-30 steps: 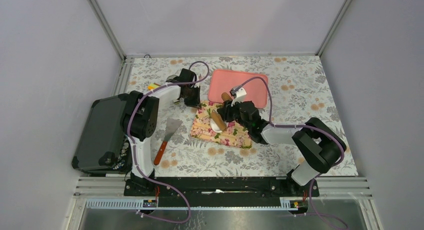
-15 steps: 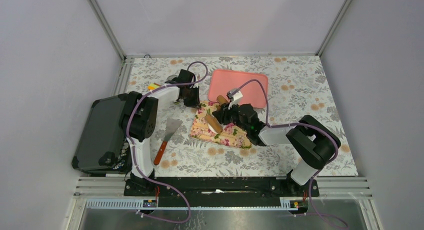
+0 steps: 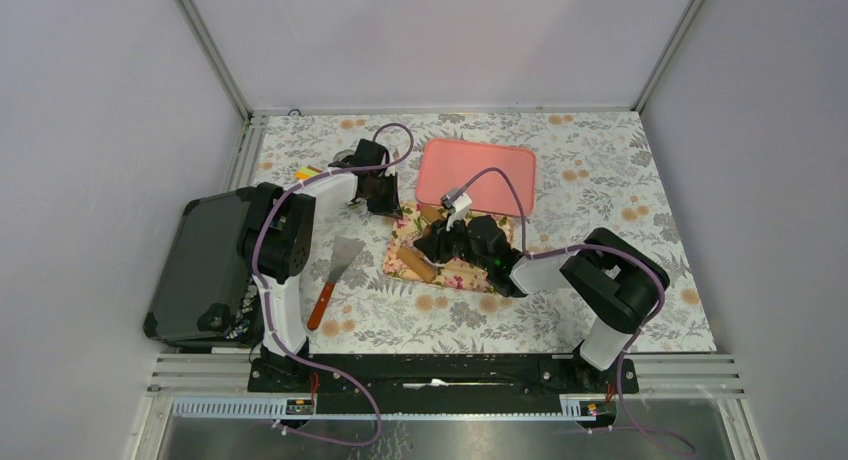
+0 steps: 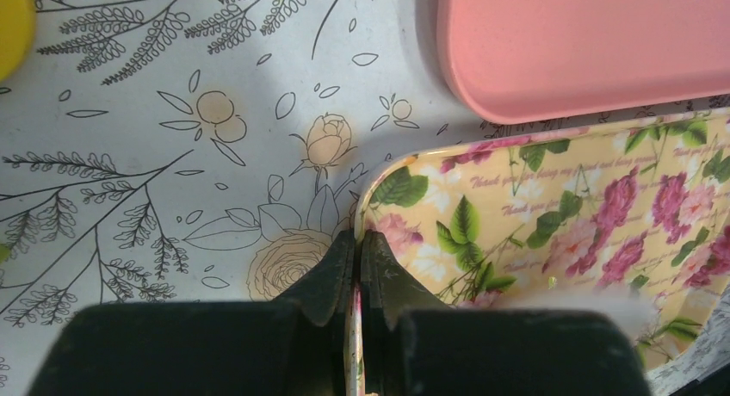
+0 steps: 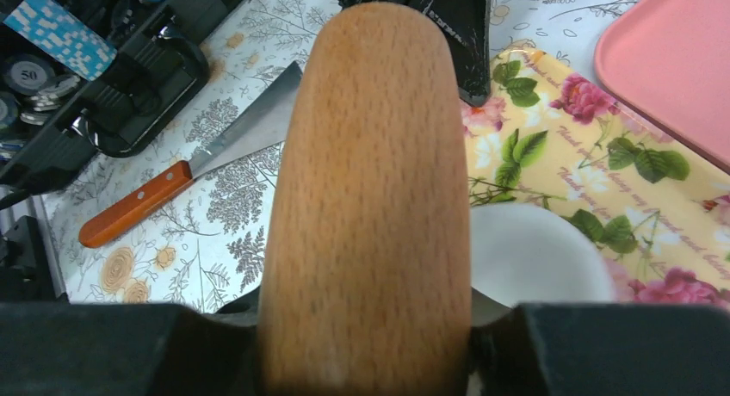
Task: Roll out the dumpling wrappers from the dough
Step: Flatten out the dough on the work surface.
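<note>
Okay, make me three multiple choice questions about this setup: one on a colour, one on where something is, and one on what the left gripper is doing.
1. What colour is the tray beyond the floral board?
A. blue
B. pink
C. green

2. Where does the scraper lie?
A. on the tray
B. on the floral board
C. on the table, left of the floral board

3. In what state is the left gripper?
A. open above the tray
B. shut on the floral board's edge
C. open, resting on the table

Answers:
1. B, since the top and left wrist views both show a plain pink tray.
2. C, since the top view shows its blade and wooden handle on the flowered tabletop, apart from the board.
3. B, since the left wrist view shows both fingers pinched on the board's rim near its corner.
</note>
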Controlling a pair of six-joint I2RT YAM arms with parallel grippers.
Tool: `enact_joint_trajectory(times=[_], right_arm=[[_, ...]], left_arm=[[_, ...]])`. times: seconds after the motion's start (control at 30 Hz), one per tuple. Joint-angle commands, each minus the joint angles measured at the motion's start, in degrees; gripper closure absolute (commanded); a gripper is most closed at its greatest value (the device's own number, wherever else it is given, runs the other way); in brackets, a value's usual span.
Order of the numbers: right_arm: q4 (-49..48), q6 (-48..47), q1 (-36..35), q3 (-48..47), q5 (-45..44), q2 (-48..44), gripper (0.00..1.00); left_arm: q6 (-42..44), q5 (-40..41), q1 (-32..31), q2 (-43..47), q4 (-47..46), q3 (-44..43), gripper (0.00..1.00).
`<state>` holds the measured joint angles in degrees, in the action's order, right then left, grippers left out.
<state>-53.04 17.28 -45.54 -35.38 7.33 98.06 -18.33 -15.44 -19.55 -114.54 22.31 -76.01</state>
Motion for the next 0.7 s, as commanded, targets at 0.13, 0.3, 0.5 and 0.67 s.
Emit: enact_joint_trajectory(times=[0.13, 0.3, 0.5, 0.67], right_arm=[[19.2, -7.0, -0.2, -0.3, 1.1, -0.2, 1.0], [29.8, -11.7, 0.6, -8.3, 9.7, -6.7, 1.0], [37.2, -20.6, 4.7, -9.5, 11.0, -13.1, 1.0], [40.2, -23.8, 10.7, -7.5, 12.6, -19.6, 1.0]], left_arm=[[0.3, 2.9, 0.7, -1.3, 5.4, 3.0, 1.0], [-0.7, 1.1, 0.8, -0.8, 5.0, 4.1, 1.0], [-2.2, -1.3, 0.3, 2.4, 5.3, 6.1, 0.88], [-1.7, -2.4, -1.0, 7.0, 5.5, 6.9, 0.41]])
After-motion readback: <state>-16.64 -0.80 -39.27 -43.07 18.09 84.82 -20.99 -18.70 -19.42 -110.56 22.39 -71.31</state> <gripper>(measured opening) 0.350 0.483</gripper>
